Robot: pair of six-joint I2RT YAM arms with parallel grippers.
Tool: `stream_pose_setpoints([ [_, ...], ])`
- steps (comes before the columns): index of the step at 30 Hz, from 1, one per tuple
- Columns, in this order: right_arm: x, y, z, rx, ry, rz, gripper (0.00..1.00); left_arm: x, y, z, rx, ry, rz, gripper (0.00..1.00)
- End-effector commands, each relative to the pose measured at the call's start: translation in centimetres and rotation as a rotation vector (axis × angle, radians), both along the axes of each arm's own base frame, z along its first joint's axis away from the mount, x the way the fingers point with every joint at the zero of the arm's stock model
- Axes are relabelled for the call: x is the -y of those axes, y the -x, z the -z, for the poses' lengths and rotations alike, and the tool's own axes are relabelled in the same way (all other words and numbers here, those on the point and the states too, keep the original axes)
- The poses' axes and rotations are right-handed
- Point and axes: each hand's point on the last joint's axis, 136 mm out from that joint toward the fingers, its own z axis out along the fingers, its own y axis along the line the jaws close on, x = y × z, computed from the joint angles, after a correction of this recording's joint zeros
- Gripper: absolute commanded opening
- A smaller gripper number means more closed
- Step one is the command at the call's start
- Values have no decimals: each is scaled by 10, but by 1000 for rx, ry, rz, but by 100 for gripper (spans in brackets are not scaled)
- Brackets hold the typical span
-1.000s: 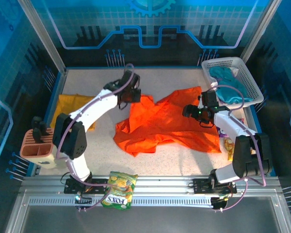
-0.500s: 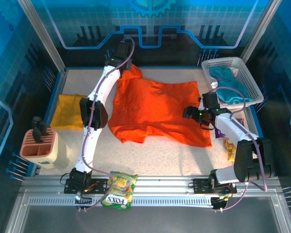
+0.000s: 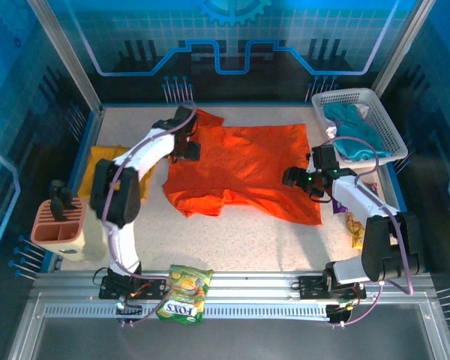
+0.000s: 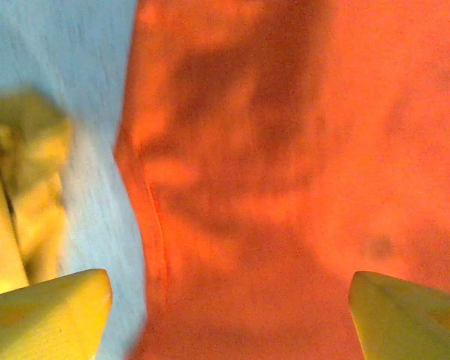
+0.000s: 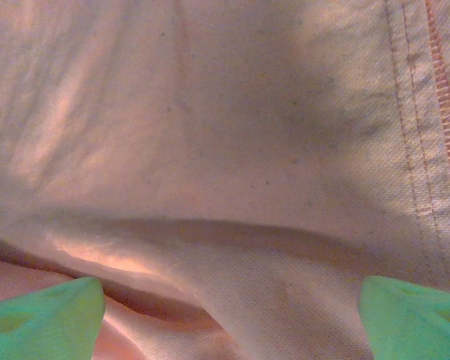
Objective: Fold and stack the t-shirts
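Orange t-shirt (image 3: 240,169) spread flat, softly creased
Left gripper (image 3: 187,148) gapes over its 10 o'clock edge; right gripper (image 3: 291,177), jaws parted, at 3 o'clock; mustard-yellow t-shirt (image 3: 105,169) folded at 9 o'clock.

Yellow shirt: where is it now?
Top view: the yellow shirt lies at the left side of the table, just left of the orange shirt and beyond the pink tool holder.
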Motion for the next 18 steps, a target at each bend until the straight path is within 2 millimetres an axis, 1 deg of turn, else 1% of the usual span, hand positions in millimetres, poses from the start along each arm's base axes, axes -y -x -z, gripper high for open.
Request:
stream_pose_setpoints([
  [1,-7,5,5,-26,-11,-20,88,25,41,-12,14,253,-69,81],
  [4,-7,11,10,-30,-13,-17,88,19,89,3,-35,293,-117,75],
  [6,-5,16,13,-36,-9,-11,88,17,113,12,-49,341,-150,71],
  [8,-5,20,15,-39,-12,-6,88,15,128,20,-41,374,-172,59],
  [10,-6,22,17,-37,-24,-7,86,15,137,29,-43,404,-190,53],
  [11,-7,23,17,-39,-29,-9,85,18,139,32,-49,424,-193,51],
  [12,-8,23,17,-40,-32,-10,85,22,140,36,-51,455,-191,46],
  [13,-8,23,18,-45,-33,-11,84,25,139,41,-51,477,-196,43],
  [16,-8,23,14,-42,-30,-15,84,26,137,52,-65,482,-217,40],
  [18,-7,23,12,-36,-26,-14,84,26,136,59,-76,471,-218,36],
])
